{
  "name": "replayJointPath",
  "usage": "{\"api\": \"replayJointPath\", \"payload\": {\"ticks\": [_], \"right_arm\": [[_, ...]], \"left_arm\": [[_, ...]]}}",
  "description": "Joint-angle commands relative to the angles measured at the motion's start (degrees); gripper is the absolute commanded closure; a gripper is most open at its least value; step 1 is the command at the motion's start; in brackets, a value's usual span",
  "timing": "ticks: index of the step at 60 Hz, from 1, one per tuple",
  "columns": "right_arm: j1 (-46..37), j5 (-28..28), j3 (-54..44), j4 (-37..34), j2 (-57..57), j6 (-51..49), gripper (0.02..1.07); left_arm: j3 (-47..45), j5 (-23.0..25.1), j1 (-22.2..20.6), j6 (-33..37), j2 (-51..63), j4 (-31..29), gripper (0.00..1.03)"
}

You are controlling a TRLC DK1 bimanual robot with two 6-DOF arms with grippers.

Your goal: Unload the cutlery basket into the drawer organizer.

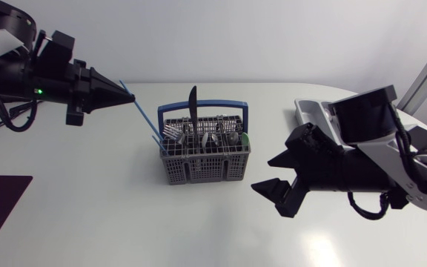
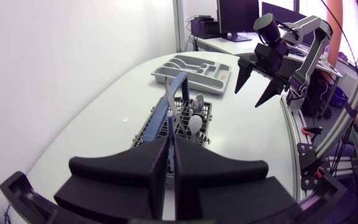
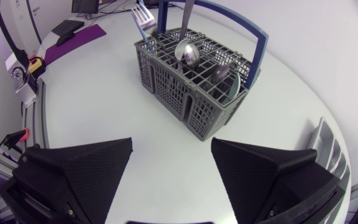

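My left gripper [image 1: 128, 96] pinches a blue utensil [image 1: 145, 117] in the basket [image 1: 206, 169] — next I lift it clear; right gripper [image 1: 262, 173] stands wide.

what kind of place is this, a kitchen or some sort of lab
Most likely a robotics lab bench, not a kitchen: a left arm and right arm over a plain white table, with a cutlery basket and drawer organizer staged on it, the left gripper holding a blue utensil.

Open tabletop [image 1: 199, 230] btwn R gripper [image 1: 263, 173] & basket [image 1: 204, 165], blue handle [image 1: 221, 104] spans basket top
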Motion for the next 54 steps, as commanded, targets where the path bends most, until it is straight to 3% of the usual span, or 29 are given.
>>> {"api": "replayJointPath", "payload": {"ticks": [1,9,15,25,33,44,54], "right_arm": [[0.9,0.3,1.6,-1.5,-2.0,1.2,0.15],[2.6,0.1,2.0,-2.3,-5.0,1.2,0.14],[3.8,0.2,3.0,-2.5,-6.0,1.9,0.14],[5.9,0.1,5.3,-2.8,-6.8,3.0,0.14],[9.1,-0.2,8.0,-3.8,-6.3,4.2,0.14],[10.9,-3.3,9.8,-4.6,-3.3,4.3,0.14],[10.5,-5.5,10.3,-4.7,-1.2,4.3,0.14]], "left_arm": [[2.8,0.5,1.4,1.9,-2.5,-2.0,0.97],[4.8,1.6,3.7,2.9,-6.1,-5.7,0.97],[6.9,5.2,5.2,2.1,-7.7,-9.1,0.97],[8.0,9.9,4.4,0.6,-8.8,-13.6,0.97],[6.2,12.1,-0.8,0.5,-7.5,-17.4,0.97],[2.1,12.2,-10.4,0.7,-4.2,-18.2,0.97],[1.1,12.2,-15.6,1.0,-2.0,-17.8,0.97]]}}
